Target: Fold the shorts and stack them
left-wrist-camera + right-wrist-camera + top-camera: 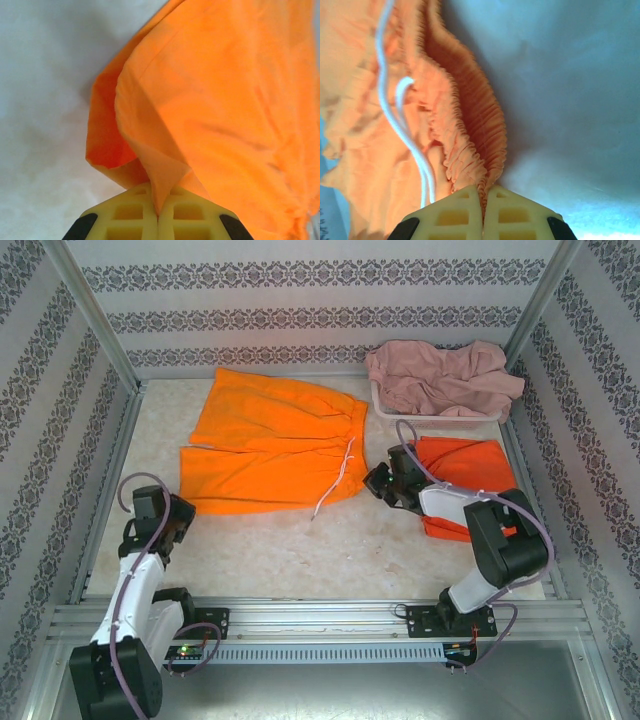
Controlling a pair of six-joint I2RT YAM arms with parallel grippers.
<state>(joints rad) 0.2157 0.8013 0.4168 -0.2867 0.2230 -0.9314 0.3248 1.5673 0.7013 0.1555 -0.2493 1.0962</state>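
Overhead, the pale marbled surface (300,540) takes up most of my feed, and the biggest thing on it is the spread orange shorts (265,445). They lie flat at centre-left, with the legs pointing left and the gathered waist to the right.

At the far right corner sits a white basket (440,417). The pink shorts (440,375) are heaped in it, crumpled and spilling over its rim. Just in front of the basket, along the right edge, the second orange shorts (465,465) lie in a compact bundle, and my right arm crosses over part of them.

The left claw (183,512) is at the near left corner of the spread pair. On the left wrist camera its yellow fingers (159,210) are pressed together on a pinch of that orange cloth (225,100), which rises off the surface in a fold.

The right claw (380,482) is at the near end of the same pair's waist. On the right wrist camera it is squeezed tight (483,200) on the ruffled elastic band (470,125).

The thin white drawstring (335,485) trails from the waist toward me, and in the right wrist view it runs down the gathers (395,115) just beside the claw.
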